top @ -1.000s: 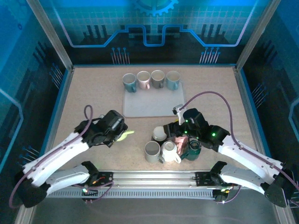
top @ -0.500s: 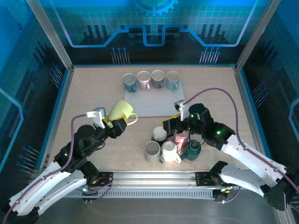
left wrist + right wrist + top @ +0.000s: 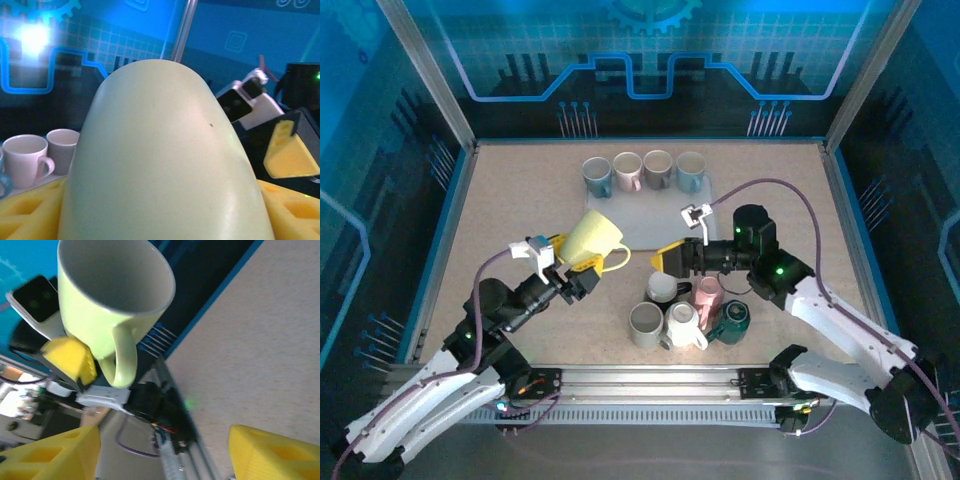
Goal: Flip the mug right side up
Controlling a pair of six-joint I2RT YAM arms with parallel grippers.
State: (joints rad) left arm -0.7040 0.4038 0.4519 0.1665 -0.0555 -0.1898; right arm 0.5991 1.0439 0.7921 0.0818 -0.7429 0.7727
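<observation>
Two grippers seen from above: left gripper (image 3: 582, 268) clamped on the yellow mug (image 3: 592, 238), raised in the air just before the grey mat's (image 3: 650, 232) left front corner, mouth tipped sideways toward the right gripper (image 3: 668, 258), whose fingers stand apart and empty before the mat's front edge. Nearer than the mat, a mug cluster (image 3: 646, 325), partly covered by the right arm (image 3: 820, 310).

Left wrist: cuts off the mug's (image 3: 165, 160) rim and handle; shows yellow pads (image 3: 30, 210) pressed on either side, and two mugs (image 3: 26, 159) on the mat, far left.

Right wrist: looks into the mug's (image 3: 107, 300) mouth, handle downward; own fingers apart (image 3: 165, 437); background blurred.
</observation>
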